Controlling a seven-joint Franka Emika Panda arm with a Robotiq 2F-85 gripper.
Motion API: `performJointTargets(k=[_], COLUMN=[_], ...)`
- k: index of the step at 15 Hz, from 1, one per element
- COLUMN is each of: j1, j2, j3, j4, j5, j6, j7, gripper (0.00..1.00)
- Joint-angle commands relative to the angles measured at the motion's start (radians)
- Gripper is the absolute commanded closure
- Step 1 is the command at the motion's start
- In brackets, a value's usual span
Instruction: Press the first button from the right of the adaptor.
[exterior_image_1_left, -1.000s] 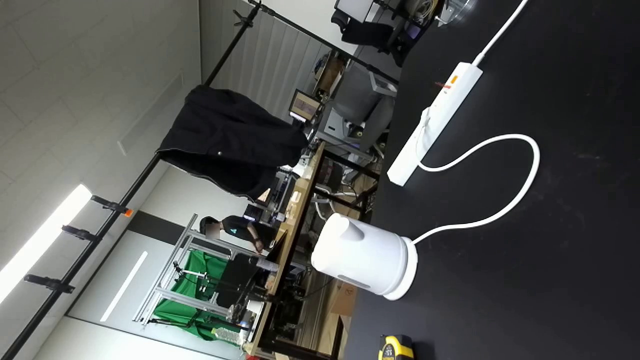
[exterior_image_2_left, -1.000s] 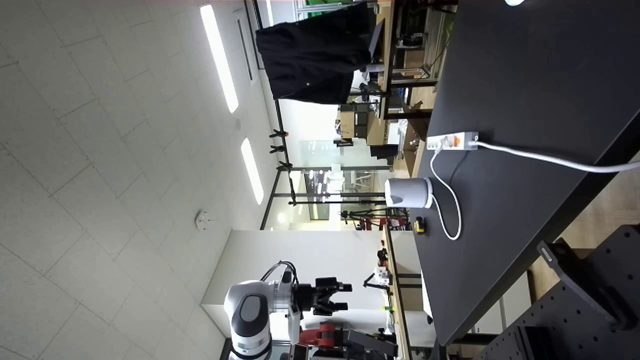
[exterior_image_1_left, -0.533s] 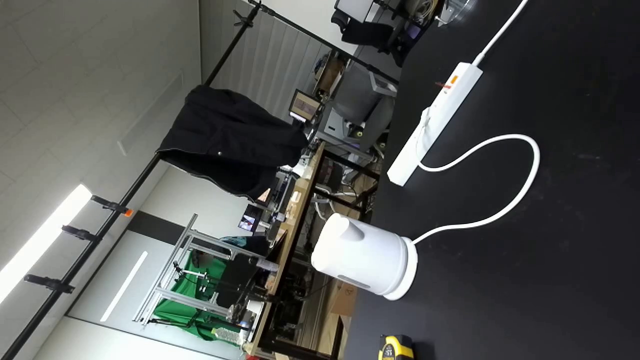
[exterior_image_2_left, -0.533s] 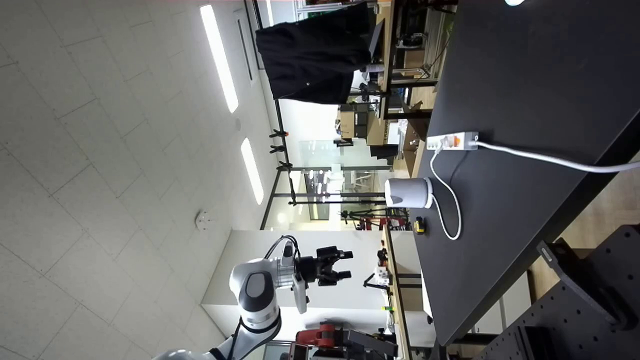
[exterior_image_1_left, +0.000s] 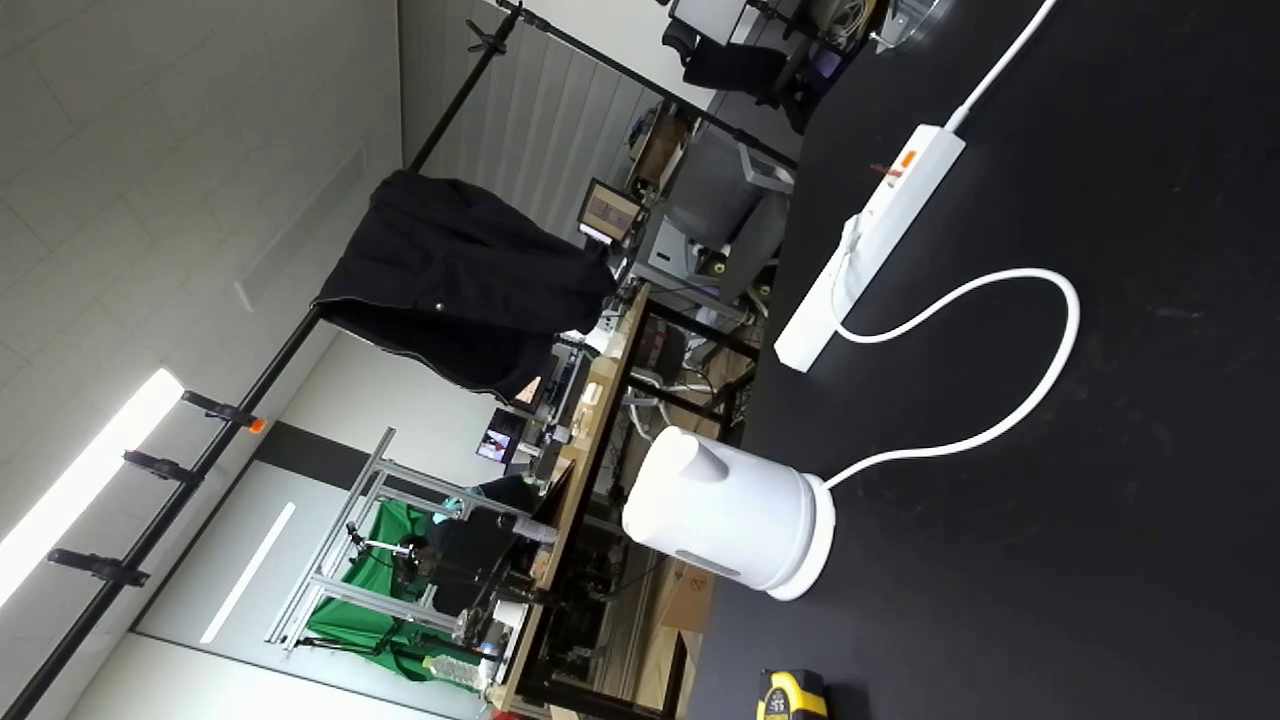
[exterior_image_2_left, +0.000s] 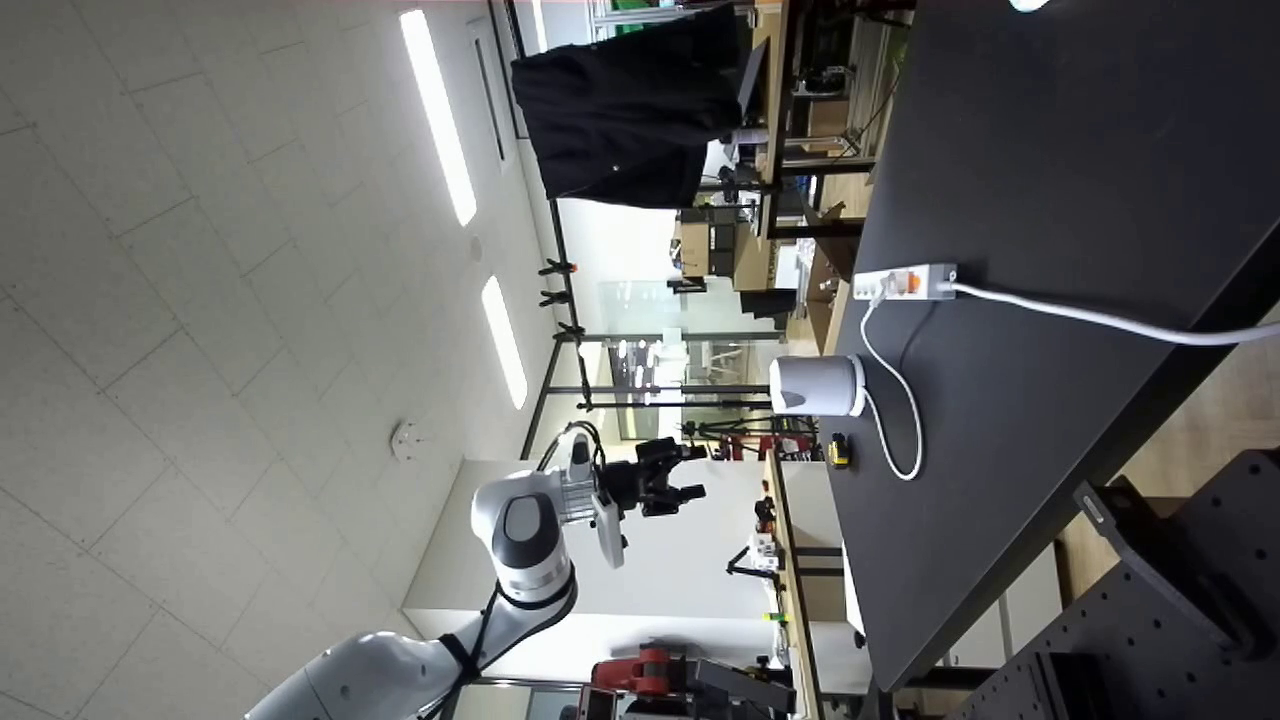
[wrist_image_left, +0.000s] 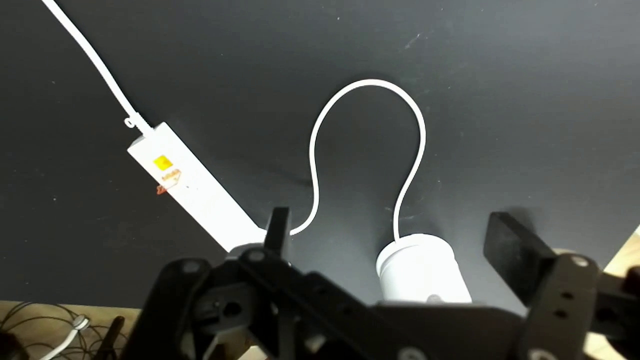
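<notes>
As my fingers (wrist_image_left: 517, 257) hover spread and empty, the adaptor (wrist_image_left: 197, 192) lies well apart. Descending this wide could snag the looping cable (wrist_image_left: 370, 82).

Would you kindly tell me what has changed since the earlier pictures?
In an exterior view, the gripper has moved up the picture, nearer the electric kettle and power strip; its fingers stay open, with nothing gripped or released. In an exterior view, the background person has moved down the picture. The electric kettle, power strip and tape measure stayed put.
</notes>
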Motion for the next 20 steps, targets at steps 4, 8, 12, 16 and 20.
performJointTargets(k=[4, 8, 12, 16, 20], j1=[-0.008, -0.008, -0.008, -0.008, -0.038], j2=[0.032, 0.035, 0.035, 0.035, 0.107], j3=[-0.041, -0.042, -0.042, -0.042, -0.057], j4=[0.038, 0.040, 0.040, 0.040, 0.094], j5=[-0.006, -0.006, -0.006, -0.006, -0.034], j6=[-0.004, -0.004, -0.004, -0.004, 0.019], j7=[0.004, 0.004, 0.004, 0.004, 0.001], gripper=[0.00, 0.00, 0.00, 0.00, 0.00])
